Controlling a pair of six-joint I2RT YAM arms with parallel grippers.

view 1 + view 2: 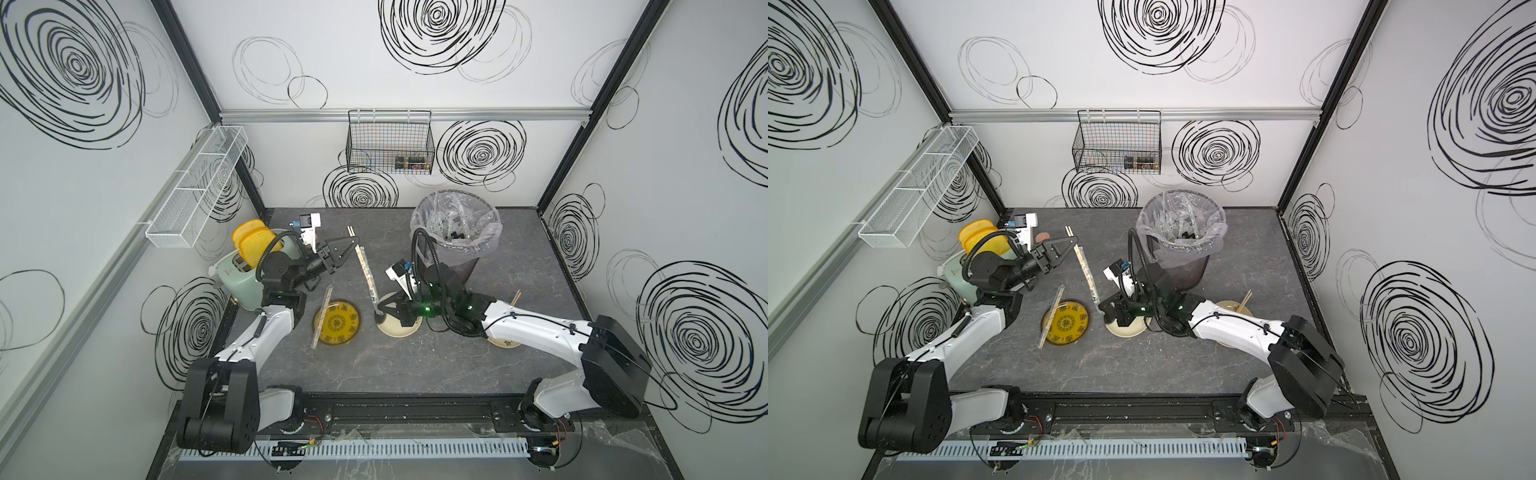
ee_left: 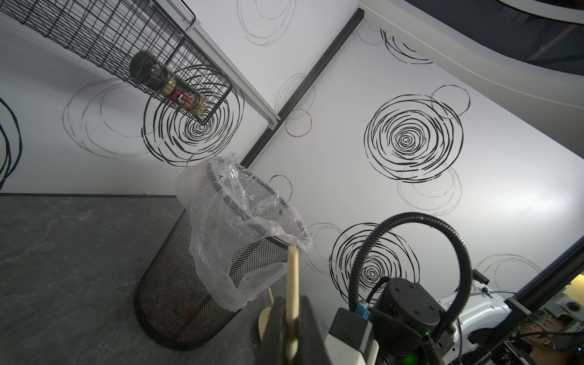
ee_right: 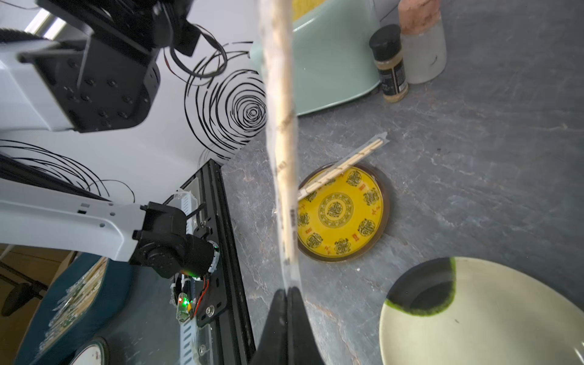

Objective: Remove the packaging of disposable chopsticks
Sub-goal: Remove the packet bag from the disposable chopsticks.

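Observation:
One pair of disposable chopsticks [image 1: 351,232] slants across the table's middle, its far end bare. My left gripper [image 1: 353,242] is shut on that bare end, and the stick [image 2: 293,275] pokes out past the black fingers [image 2: 278,316]. The clear packaging [image 1: 368,278] sheathes the rest of the pair. My right gripper [image 1: 377,312] is shut on the sleeve's empty near tip [image 3: 289,278], well above the cream plate. A second pair, wrapped [image 1: 322,316], lies across the yellow plate's rim. In both top views, bare sticks [image 1: 1246,299] rest on a plate behind my right arm.
A mesh bin [image 1: 469,266] with a clear liner stands at the back right, close behind my right wrist. A mint toaster [image 1: 239,274] with toast sits at the left, with spice jars [image 3: 388,63] beside it. The yellow plate [image 1: 345,328] and the cream plate [image 1: 395,330] lie mid-table.

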